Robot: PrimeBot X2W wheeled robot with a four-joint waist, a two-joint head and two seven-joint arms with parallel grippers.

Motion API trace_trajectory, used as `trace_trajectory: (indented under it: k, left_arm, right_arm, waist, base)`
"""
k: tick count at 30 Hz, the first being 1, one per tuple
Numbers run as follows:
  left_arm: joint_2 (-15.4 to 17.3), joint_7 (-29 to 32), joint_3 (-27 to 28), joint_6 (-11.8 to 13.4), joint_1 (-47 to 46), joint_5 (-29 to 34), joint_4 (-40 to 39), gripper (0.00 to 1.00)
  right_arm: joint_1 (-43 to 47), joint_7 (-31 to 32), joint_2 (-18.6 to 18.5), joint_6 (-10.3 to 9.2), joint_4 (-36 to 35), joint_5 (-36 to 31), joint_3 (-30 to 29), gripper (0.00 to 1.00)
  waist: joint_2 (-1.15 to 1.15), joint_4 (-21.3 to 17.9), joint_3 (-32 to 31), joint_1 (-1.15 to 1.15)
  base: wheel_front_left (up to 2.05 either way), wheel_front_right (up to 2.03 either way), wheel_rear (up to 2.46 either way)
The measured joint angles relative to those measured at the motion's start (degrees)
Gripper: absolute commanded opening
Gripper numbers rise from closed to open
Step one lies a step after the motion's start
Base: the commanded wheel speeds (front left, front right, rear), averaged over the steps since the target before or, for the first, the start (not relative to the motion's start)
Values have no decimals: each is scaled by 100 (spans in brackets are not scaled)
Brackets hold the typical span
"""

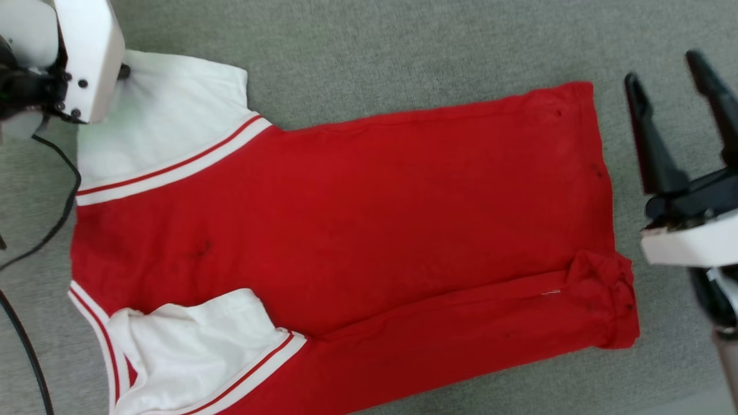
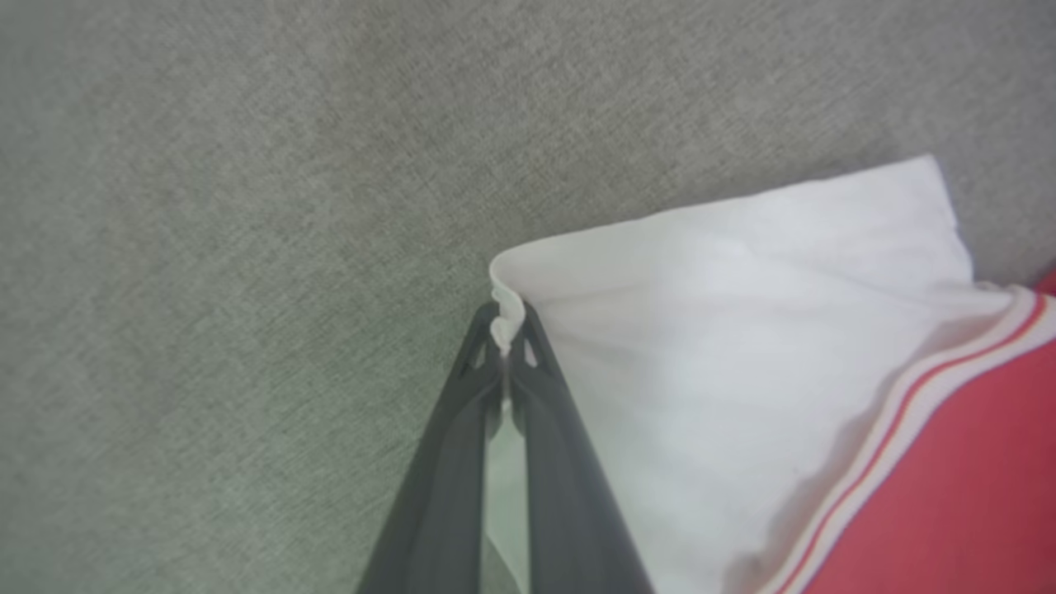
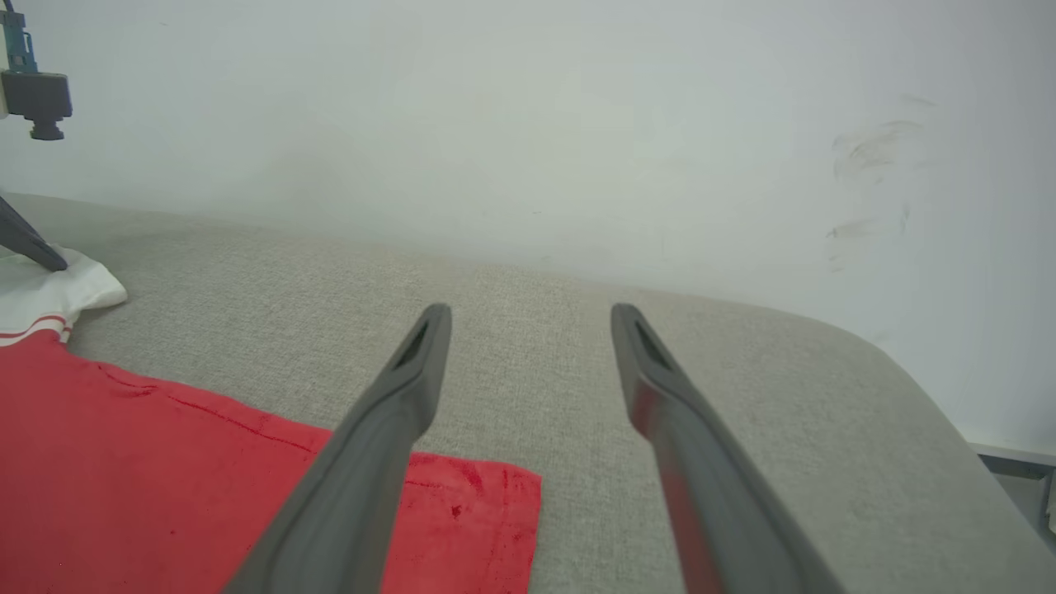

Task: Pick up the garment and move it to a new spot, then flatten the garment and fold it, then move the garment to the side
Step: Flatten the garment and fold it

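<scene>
The red jersey T-shirt [image 1: 346, 219] with white short sleeves edged by thin red stripes lies spread on a grey woven fabric surface [image 1: 403, 52], with its sleeve end toward the robot's left and its hem toward the right. Along the T-shirt's nearest side a long strip of red cloth is folded over onto the body and bunches up at the hem corner. The near sleeve [image 1: 196, 340] lies crumpled on top of that fold. A thin black cable [image 1: 63, 213] curves just off the T-shirt's sleeve end. Just past the hem, off the cloth, the right gripper [image 1: 663, 67] has its two long dark fingers spread well apart and holds nothing. On the T-shirt's far side, the far sleeve [image 1: 167, 121] lies flat, and the left gripper [image 2: 505, 318] has its fingers pressed together on that sleeve's outer corner, with a small curl of white cloth pinched between the tips. Beyond the T-shirt's far edge the grey surface ends at a plain white wall [image 3: 528, 124].
</scene>
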Motion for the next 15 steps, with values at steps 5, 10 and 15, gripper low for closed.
trace_trajectory:
  k: [5, 10, 15]
  left_arm:
    - [-59, -304, -27, -49, 141, -52, 24, 0]
    - [-170, -535, -149, -93, 281, -93, -208, 0]
    - [-214, -701, -328, -118, 375, -140, -626, 0]
  right_arm:
    - [-438, 450, -477, 0, 29, -41, 76, 100]
    - [-976, 1814, -1229, 0, 141, 129, 592, 100]
    - [-1513, 3659, -2006, 0, 357, 967, 1429, 100]
  waist:
    - [0, 75, -322, 0]
    - [0, 220, -689, 0]
    - [0, 470, -932, -1]
  base:
    - [0, 0, 0]
    - [0, 0, 0]
    - [0, 0, 0]
